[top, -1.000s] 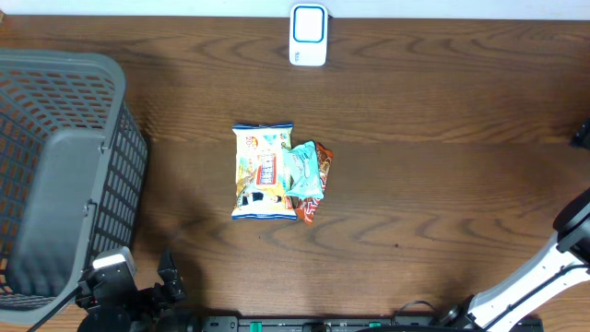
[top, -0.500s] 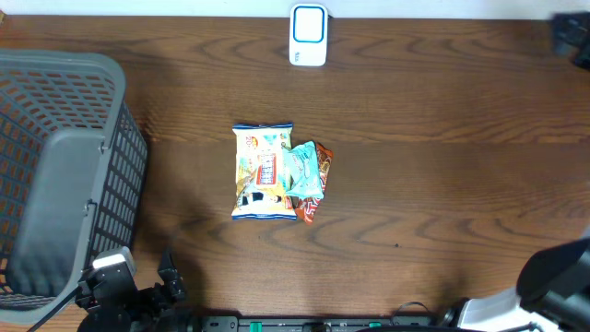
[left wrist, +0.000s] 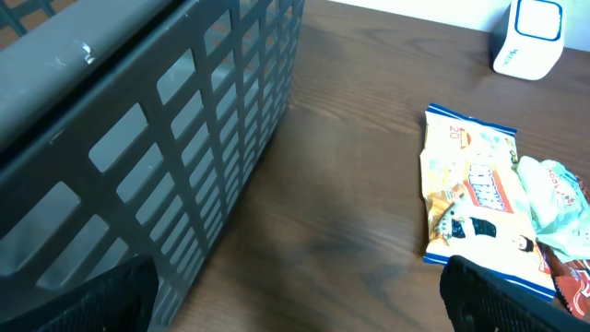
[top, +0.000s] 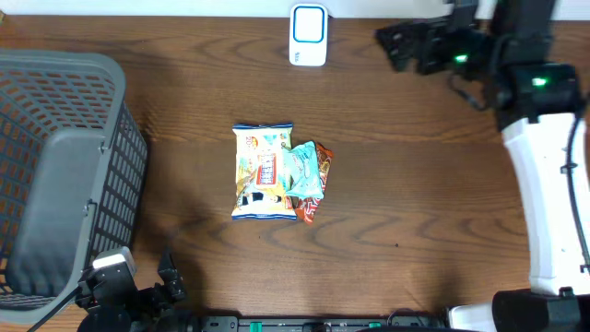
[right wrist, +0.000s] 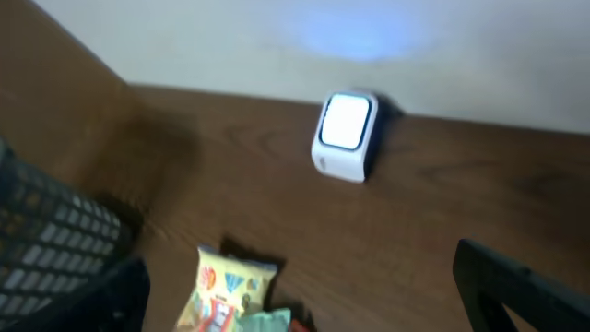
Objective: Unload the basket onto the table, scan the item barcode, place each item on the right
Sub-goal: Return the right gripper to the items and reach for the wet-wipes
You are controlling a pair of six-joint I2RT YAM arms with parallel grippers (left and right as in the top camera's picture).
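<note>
surface: dark brown wood-grain table [top: 442, 184], filling nearly the whole overhead view | backdrop: plain off-white wall [right wrist: 230, 37] rising from the table's far edge | light: soft bluish glow [right wrist: 355, 41] on that wall, blurred in the right wrist view; even, diffuse lighting on the tabletop

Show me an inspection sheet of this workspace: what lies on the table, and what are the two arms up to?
Surface: brown wooden table, no spills seen.
Job's things: yellow snack bag flat at mid-table; teal packet overlapping its edge away from the basket; red-brown packet partly under the teal one; white scanner at the far edge.
Clutter: grey basket at one end of the table.
End effectors: left end effector open, low beside the basket, holding nothing; right end effector open, near the scanner, holding nothing.
Cables: thin black cable by the right arm's wrist.
Surroundings: pale wall behind the table.
</note>
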